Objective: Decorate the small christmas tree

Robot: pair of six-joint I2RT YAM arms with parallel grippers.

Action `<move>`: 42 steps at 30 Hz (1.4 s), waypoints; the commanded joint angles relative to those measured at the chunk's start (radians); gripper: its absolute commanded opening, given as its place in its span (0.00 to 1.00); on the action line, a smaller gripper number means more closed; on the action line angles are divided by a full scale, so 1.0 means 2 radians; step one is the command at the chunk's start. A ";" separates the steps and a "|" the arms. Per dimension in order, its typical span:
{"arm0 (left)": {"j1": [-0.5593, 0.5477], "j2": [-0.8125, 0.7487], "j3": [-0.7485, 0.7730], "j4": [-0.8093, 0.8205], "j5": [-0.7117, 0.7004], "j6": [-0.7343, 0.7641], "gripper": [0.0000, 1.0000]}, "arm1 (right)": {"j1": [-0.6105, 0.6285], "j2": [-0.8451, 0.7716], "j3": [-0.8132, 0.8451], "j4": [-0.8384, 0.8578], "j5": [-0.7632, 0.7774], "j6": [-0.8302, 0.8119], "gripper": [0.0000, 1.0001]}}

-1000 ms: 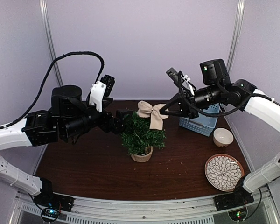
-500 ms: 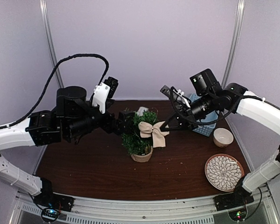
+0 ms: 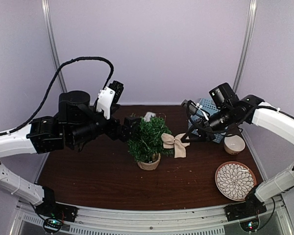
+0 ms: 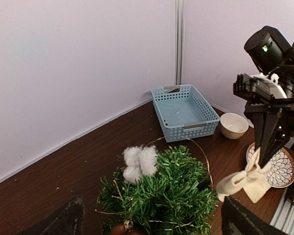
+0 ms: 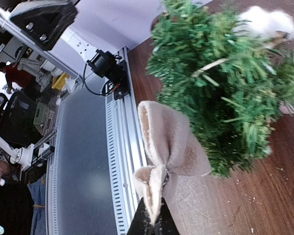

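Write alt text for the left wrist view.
The right gripper pinches a beige bow beside the small christmas tree, topped with white puffs. Behind on the dark table: a blue basket, a cream bowl, a patterned plate.

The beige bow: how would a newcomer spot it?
Find the small christmas tree in the middle. At its edge, toward the blue basket, the bow hangs from the right gripper. Unlike the tree's white fluffy puffs, it is tan cloth tied in loops.
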 commanded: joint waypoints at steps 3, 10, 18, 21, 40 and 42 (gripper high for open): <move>0.004 -0.008 -0.005 0.026 -0.005 0.008 0.98 | -0.035 0.033 0.006 0.017 -0.015 -0.020 0.00; 0.003 -0.009 -0.005 0.024 -0.006 0.008 0.98 | -0.034 0.072 0.035 0.022 -0.035 -0.022 0.00; 0.004 -0.004 -0.004 0.027 -0.005 0.009 0.98 | -0.032 0.086 0.039 0.054 -0.041 0.003 0.00; 0.004 -0.001 0.000 0.025 -0.005 0.010 0.98 | -0.032 0.106 0.046 0.055 -0.043 0.000 0.00; 0.004 0.000 0.002 0.019 -0.005 0.014 0.98 | -0.032 0.113 0.052 0.063 0.043 0.016 0.21; 0.004 0.001 0.003 0.019 -0.002 0.014 0.98 | -0.032 0.110 0.053 0.060 0.046 0.016 0.31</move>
